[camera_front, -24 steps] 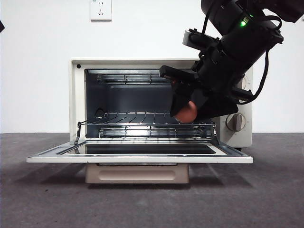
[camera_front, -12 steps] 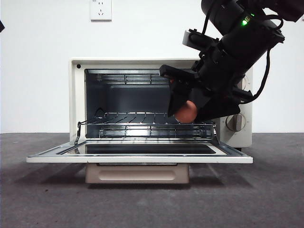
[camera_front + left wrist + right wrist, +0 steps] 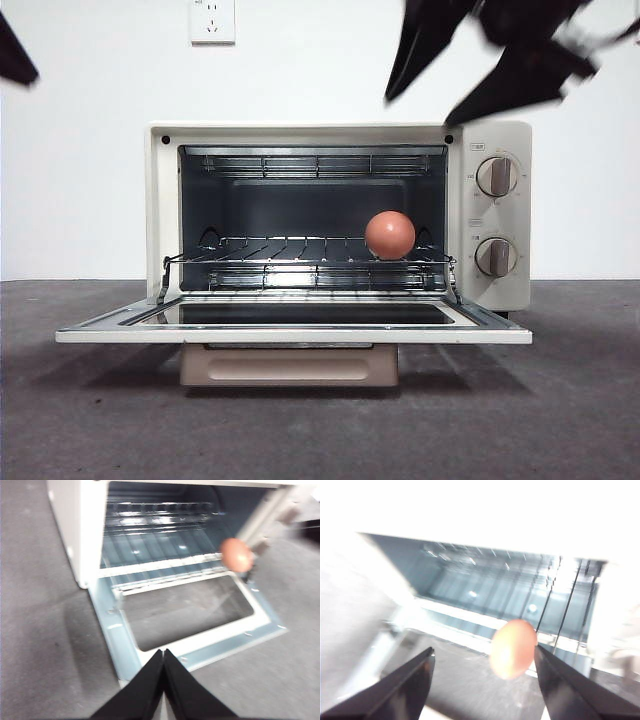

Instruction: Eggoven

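Note:
The reddish-brown egg [image 3: 390, 235] rests on the wire rack [image 3: 300, 262] at the right side of the open cream oven [image 3: 160, 210]. My right gripper [image 3: 420, 110] is a blurred dark shape high at the upper right, above the oven and apart from the egg. In the right wrist view the right gripper [image 3: 483, 652] is open, and the egg [image 3: 513, 648] lies free beyond its jaws. My left gripper [image 3: 164, 652] is shut and holds nothing; it hangs in front of the lowered oven door [image 3: 200, 640], with the egg [image 3: 236, 555] off to one side.
The oven door [image 3: 290, 335] lies flat toward the camera, just above the dark table. Two knobs [image 3: 497, 176] sit on the oven's right panel. A wall socket [image 3: 212, 20] is on the white wall behind. The left arm shows as a black tip [image 3: 15, 50] at the top left.
My right gripper has let go of the egg and pulled up and out of the oven. The egg now sits alone on the rack.

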Available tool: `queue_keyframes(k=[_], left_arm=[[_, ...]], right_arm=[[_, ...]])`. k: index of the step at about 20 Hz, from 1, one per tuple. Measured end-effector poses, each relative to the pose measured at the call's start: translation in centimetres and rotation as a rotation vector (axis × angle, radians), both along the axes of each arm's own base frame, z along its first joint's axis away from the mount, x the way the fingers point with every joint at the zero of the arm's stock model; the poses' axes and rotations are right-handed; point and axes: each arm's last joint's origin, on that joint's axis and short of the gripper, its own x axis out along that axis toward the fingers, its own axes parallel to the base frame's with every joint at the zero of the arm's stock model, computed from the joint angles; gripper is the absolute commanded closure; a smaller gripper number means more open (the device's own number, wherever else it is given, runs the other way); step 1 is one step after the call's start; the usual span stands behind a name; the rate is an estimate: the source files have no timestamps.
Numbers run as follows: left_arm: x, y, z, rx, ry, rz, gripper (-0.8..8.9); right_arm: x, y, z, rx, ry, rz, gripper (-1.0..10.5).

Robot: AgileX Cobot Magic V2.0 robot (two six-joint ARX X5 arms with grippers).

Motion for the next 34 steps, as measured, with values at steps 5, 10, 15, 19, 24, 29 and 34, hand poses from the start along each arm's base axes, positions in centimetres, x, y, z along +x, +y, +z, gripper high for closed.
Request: queue_keyframes(k=[5, 10, 15, 19, 24, 29, 34], left_arm=[[3.5, 0.4, -4.5, -0.073, 0.101, 0.026, 8.07], [6.4, 1.2, -7.1, -0.097, 0.197, 0.069, 8.07], [8.7, 1.5, -9.3, -0.123, 0.249, 0.065, 8.07], [10.1, 1.3, -11.3, -0.13, 0.297, 0.053, 8.07], [11.3, 1.1, -13.4, -0.13, 0.342, 0.048, 8.07], [11.9, 0.9, -15.3, -0.149, 0.394, 0.02, 8.07], [12.1, 0.7, -16.2, -0.197, 0.422, -0.038, 8.07]], right_arm=[[-5.8, -4.1, 3.4, 0.022, -0.054, 0.02, 6.3], [-9.0, -6.6, 4.2, 0.032, -0.078, 0.021, 6.3], [-11.0, -8.1, 4.5, 0.05, -0.101, 0.021, 6.3], [-11.9, -8.8, 4.6, 0.061, -0.118, 0.019, 6.3], [-12.2, -9.0, 4.7, 0.067, -0.127, 0.018, 6.3], [-12.2, -9.0, 4.7, 0.067, -0.127, 0.017, 6.3], [-12.1, -9.1, 4.7, 0.059, -0.132, -0.007, 6.3]])
